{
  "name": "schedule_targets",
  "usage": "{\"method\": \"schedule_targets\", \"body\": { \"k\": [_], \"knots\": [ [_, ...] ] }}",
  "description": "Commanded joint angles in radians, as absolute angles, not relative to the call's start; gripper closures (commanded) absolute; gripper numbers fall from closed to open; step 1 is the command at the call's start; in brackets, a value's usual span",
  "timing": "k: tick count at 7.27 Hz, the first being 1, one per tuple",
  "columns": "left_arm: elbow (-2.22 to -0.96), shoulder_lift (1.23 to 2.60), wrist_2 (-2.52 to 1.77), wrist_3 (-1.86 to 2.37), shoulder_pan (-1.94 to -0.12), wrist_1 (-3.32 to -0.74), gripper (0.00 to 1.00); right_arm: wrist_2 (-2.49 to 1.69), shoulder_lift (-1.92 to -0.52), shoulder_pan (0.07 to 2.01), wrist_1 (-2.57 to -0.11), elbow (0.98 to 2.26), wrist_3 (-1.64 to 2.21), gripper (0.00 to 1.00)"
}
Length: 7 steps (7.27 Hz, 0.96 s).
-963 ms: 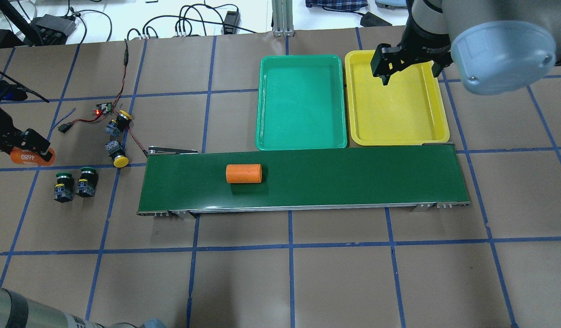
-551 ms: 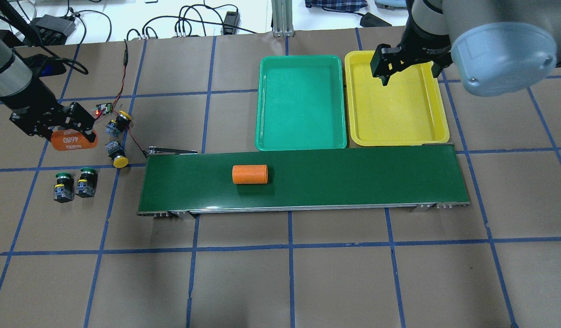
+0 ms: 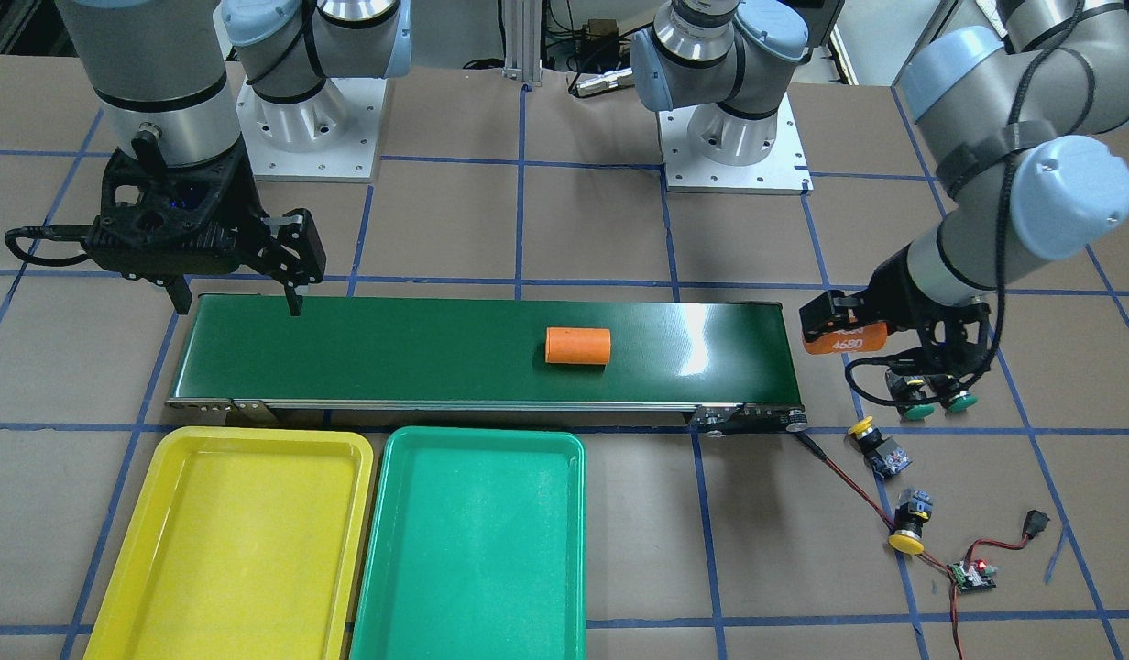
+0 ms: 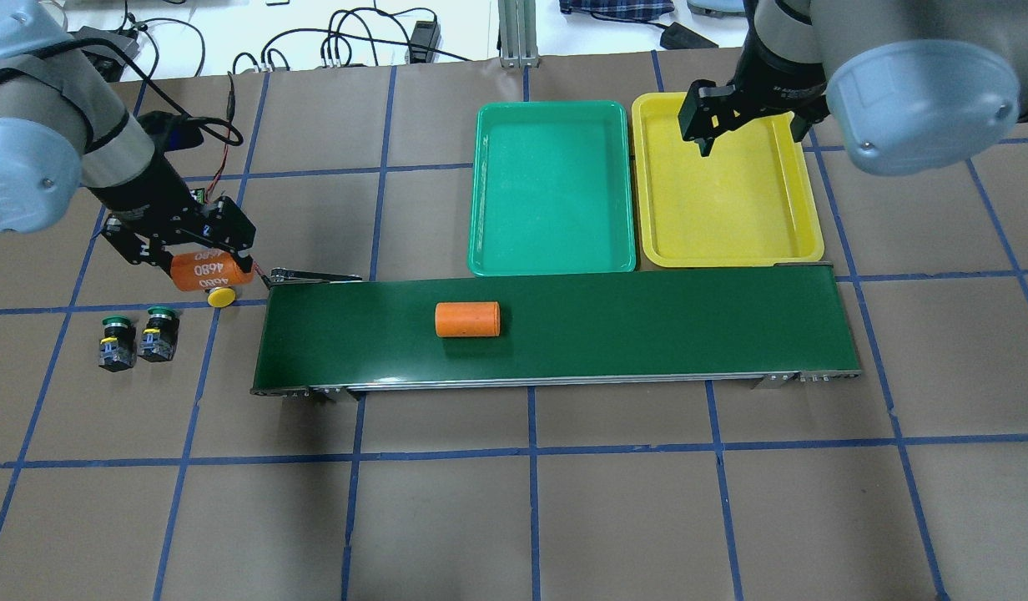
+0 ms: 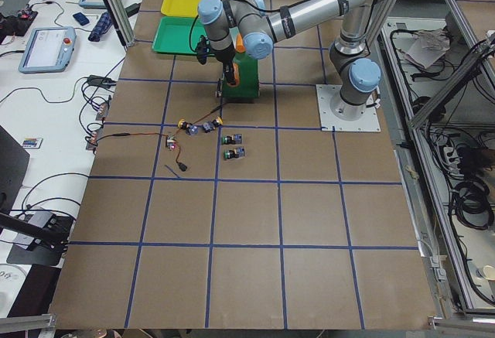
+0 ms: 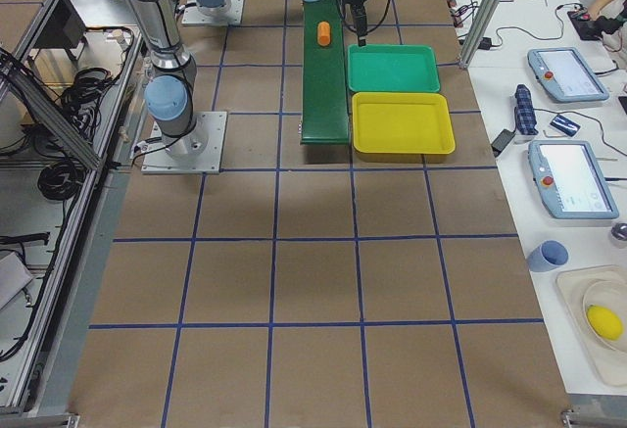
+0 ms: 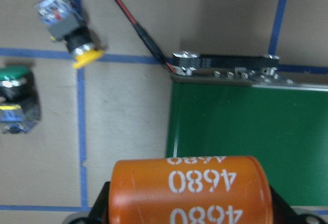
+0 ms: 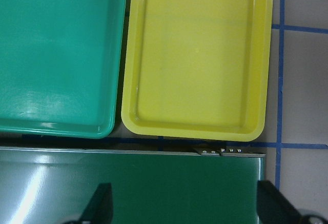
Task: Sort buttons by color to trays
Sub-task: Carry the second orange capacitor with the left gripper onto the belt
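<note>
My left gripper (image 4: 204, 265) is shut on an orange cylinder (image 4: 199, 269) marked "4680", held just off the belt's left end. One yellow button (image 4: 222, 296) peeks out below it. Both yellow buttons (image 3: 871, 435) (image 3: 911, 527) show in the front view, one wired. Two green buttons (image 4: 116, 342) (image 4: 158, 334) stand side by side to the left. The green tray (image 4: 551, 192) and the yellow tray (image 4: 731, 209) lie empty beyond the belt. My right gripper (image 4: 752, 138) hangs open over the yellow tray, nothing between its fingers (image 8: 100, 203).
A long dark-green conveyor belt (image 4: 647, 325) carries a second orange cylinder (image 4: 468, 319). Red and black wires run from a small circuit board (image 3: 972, 573) to the belt's end. Cables lie on the white surface past the far table edge.
My left gripper has carried the "4680" cylinder rightward to the belt's left end, covering one yellow button from above. The cylinder on the belt has drifted right. The right arm has not moved.
</note>
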<state>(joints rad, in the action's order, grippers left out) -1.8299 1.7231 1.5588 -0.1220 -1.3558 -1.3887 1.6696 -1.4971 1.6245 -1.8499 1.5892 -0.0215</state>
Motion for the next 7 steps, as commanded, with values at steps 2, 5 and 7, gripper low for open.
{"method": "schedule_targets", "body": {
  "k": [2,5,7],
  "knots": [
    [-1.911,1.752,1.509,-0.115,-1.376,-1.292,1.00,1.671,-1.497,1.624,-1.850,1.589,-0.021,0.00],
    [-1.911,1.770,1.511,-0.214,-1.379,-1.266,0.89,1.672,-1.497,1.624,-1.850,1.589,-0.021,0.00],
    [-1.916,1.776,1.509,-0.215,-1.381,-1.267,0.10,1.672,-1.497,1.624,-1.850,1.589,-0.021,0.00]
  ]
}}
